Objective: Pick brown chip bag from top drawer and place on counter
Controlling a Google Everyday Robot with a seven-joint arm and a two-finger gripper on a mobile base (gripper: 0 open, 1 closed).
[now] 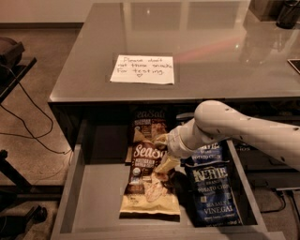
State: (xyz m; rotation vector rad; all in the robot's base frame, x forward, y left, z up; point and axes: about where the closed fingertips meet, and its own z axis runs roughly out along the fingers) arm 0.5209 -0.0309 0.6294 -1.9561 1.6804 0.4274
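The brown chip bag [146, 183] lies flat on the floor of the open top drawer [96, 192], white "Sea Salt" lettering up. My gripper [165, 152] is low in the drawer at the bag's upper right edge. Its pale fingers [167, 165] are spread, one above and one below that edge, and the bag rests on the drawer floor. The white arm reaches in from the right. The counter [211, 51] above the drawer is glossy grey and bears a white handwritten note [143, 69].
A second, darker Sea Salt bag [148, 123] lies behind the brown one, partly under the counter edge. Blue Kettle bags [213, 194] lie to the right, under my arm. A dark object [287, 13] stands at the counter's far right. Cables run on the floor at left.
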